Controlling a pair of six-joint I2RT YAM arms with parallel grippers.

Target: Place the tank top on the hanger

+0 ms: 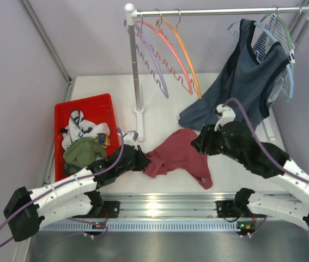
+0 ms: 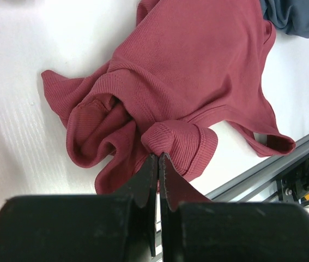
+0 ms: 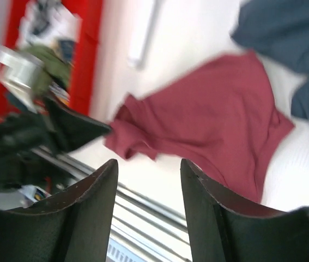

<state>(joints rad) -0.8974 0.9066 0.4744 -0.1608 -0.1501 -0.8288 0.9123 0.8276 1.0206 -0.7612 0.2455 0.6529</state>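
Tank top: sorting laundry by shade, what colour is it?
The tank top is plain maroon, clearest in the left wrist view.

you look down on a white desk [image 1: 159,117] hemmed by pale lilac walls [image 1: 89,38], a metal clothes rail [image 1: 214,11] standing across its far end, light soft and even.

The tank top [image 1: 179,155] lies on the table [image 1: 159,117] at lower centre of the top view, with the left claw [image 1: 143,161] at its left edge and the right claw [image 1: 198,143] above its upper right corner. A bin [image 1: 83,100] of garments sits at the left. Behind, along the upper frame, a rail [image 1: 219,11] carries the hanger [image 1: 186,54], rightmost of three near its left end, and a larger top [image 1: 236,87] at the right.
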